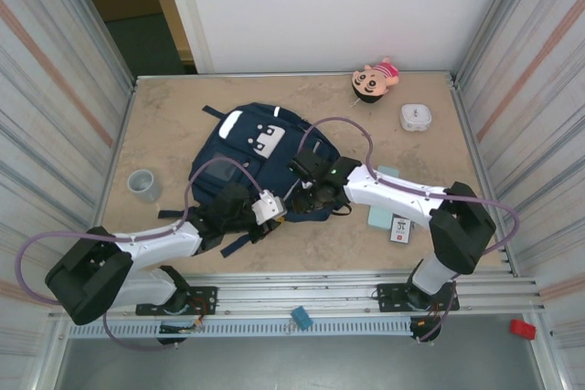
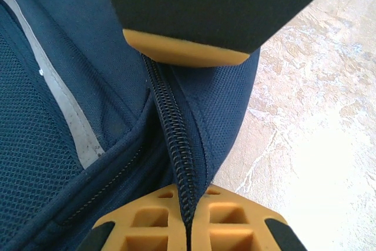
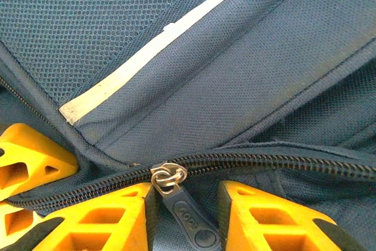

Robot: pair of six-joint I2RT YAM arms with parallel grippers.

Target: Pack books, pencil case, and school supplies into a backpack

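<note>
Beige marbled tabletop (image 1: 164, 116); left gripper (image 2: 189, 197) clamped tight on the navy mesh backpack (image 2: 59, 145) along its zip; right gripper (image 3: 183, 189) narrowly parted astride the rubbery zipper pull (image 3: 189, 223), grip unclear.

Setting was a robotics lab test cell. Ribbed metal panels (image 1: 55, 89) stood left of the left gripper (image 1: 285, 210) and right of the right gripper (image 1: 306, 196), a white board (image 1: 320, 6) beyond both, around a marble-look tabletop (image 1: 174, 107). Slotted aluminium rails (image 1: 302, 303) nearer than both held the arm bases (image 1: 174, 303).
</note>
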